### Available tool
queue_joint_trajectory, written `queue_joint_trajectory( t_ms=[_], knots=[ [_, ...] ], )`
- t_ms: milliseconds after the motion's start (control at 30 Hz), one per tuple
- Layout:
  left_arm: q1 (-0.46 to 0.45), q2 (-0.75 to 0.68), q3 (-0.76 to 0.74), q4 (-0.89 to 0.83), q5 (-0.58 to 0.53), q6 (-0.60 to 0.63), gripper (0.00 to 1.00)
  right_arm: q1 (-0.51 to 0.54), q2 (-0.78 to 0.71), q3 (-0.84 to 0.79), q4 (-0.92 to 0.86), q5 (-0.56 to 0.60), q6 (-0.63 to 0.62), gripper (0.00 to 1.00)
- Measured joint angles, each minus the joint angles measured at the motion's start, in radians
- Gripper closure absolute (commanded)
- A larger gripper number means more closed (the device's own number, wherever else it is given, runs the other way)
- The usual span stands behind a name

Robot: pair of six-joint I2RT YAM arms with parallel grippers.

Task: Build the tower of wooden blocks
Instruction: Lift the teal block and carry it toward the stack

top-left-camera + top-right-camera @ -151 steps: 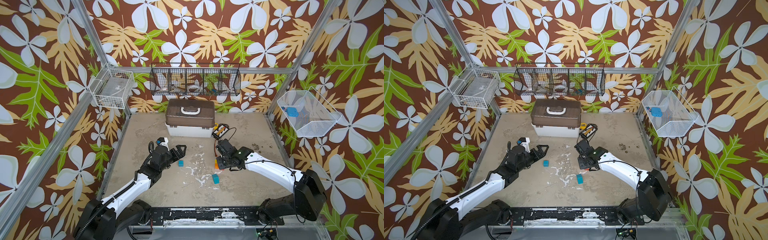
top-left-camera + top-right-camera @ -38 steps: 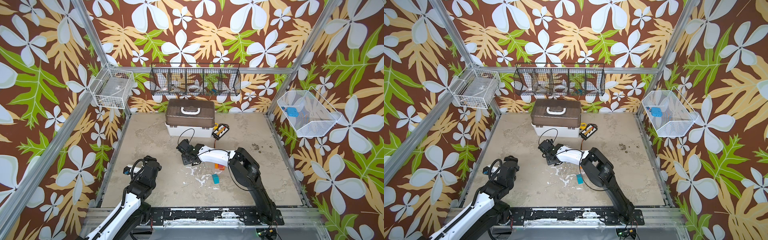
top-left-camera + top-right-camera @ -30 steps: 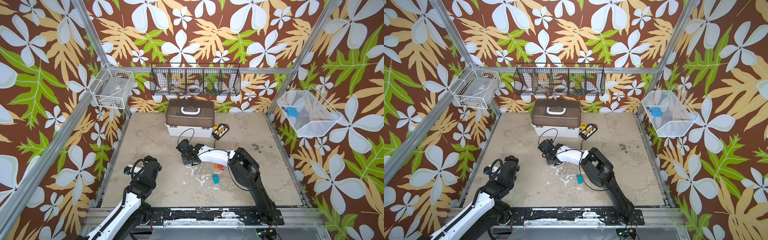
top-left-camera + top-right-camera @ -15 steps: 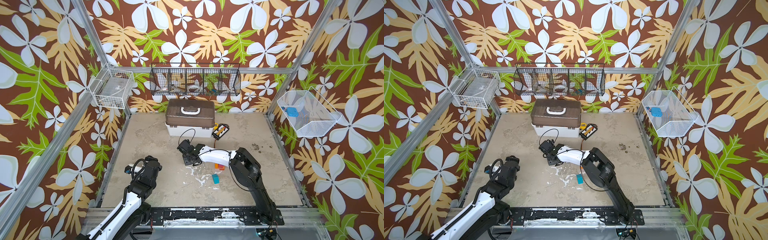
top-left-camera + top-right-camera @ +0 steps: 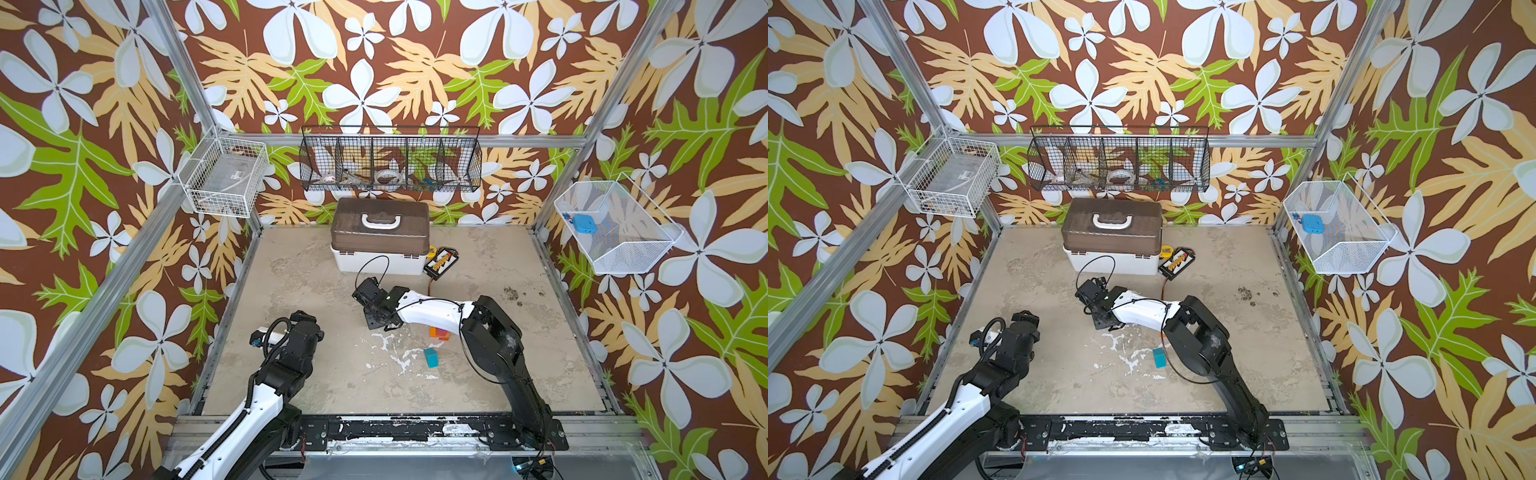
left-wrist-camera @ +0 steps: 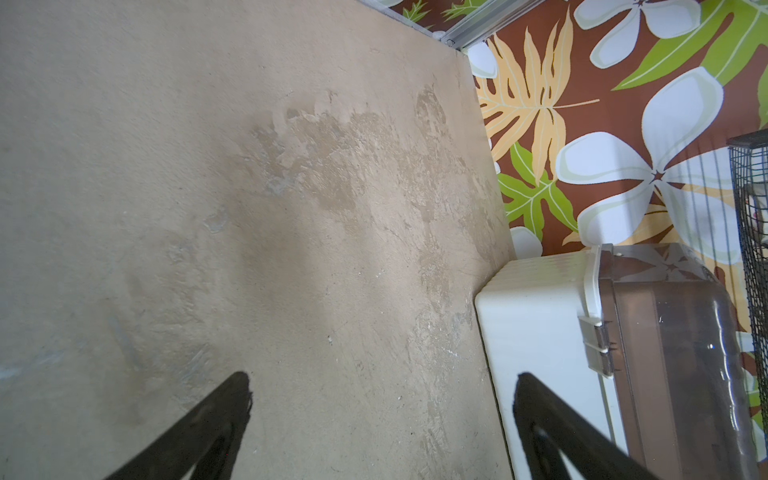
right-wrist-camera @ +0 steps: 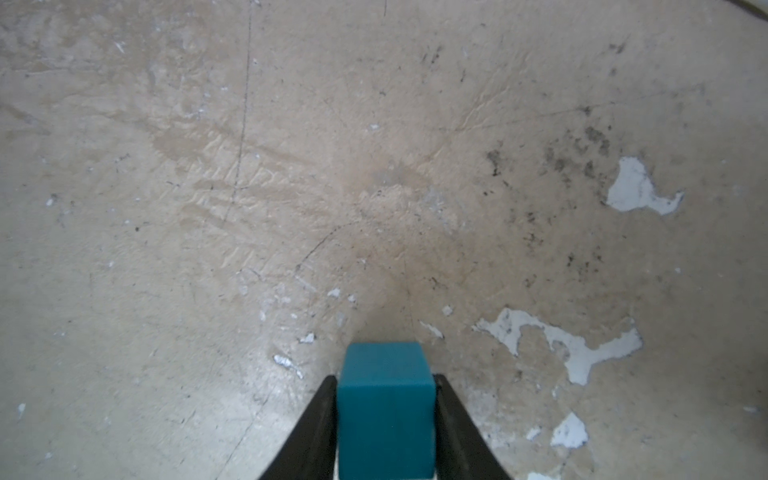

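Right claw (image 7: 385,377) clamped on a teal cube (image 7: 386,411), one finger on each side, over the scuffed counter (image 7: 291,166). In both top views it sits near centre, in front of the lidded box (image 5: 399,243). Second teal block (image 5: 431,357) lies loose on the counter. Orange and pink blocks (image 5: 439,332) sit just beside the right forearm (image 5: 432,311). Left claw (image 6: 383,379) spread wide, holding nothing.
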State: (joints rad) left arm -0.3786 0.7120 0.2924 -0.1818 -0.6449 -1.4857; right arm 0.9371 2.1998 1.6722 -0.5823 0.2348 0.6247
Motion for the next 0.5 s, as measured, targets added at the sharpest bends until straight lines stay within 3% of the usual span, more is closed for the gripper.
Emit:
queue_joint_trajectory(
  t_ms=[333,500],
  knots=[
    [0.000,-0.001,-0.001,0.002,0.007,0.003,0.00,0.001,-0.002,0.006,-0.011,0.001,0.000,0.71],
    [0.000,0.003,-0.018,0.042,0.025,0.027,0.00,0.017,-0.096,-0.059,-0.019,0.011,0.006,0.74]
  ],
)
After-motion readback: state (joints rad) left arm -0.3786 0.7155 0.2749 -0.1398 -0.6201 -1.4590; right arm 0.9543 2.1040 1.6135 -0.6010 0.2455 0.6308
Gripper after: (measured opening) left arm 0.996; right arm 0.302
